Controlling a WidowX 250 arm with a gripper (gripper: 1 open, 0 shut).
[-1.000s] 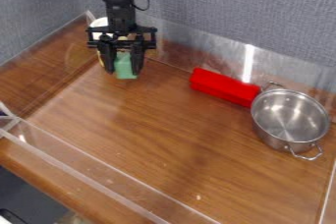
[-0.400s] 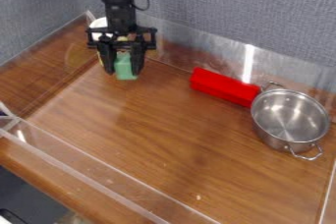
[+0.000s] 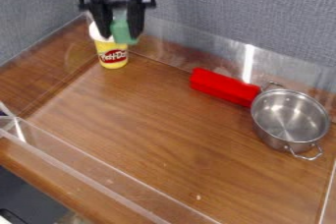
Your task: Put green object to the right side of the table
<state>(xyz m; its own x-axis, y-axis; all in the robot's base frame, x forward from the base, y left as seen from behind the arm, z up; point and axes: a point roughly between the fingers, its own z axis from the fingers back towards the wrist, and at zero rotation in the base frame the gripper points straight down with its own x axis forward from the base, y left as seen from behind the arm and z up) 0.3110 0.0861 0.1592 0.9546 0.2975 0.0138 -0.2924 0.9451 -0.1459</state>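
grey fabric panel point(image 3: 250, 12) behind – low clear plastic walls point(image 3: 79, 159), dark floor below.

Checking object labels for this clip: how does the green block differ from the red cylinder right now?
The green block is small and held off the table in the shut hand; the red cylinder is longer and lies on its side on the table. The block is up at the back left, above the yellow tub; the cylinder lies right of centre beside the metal pot. Both are plain, single-coloured pieces.
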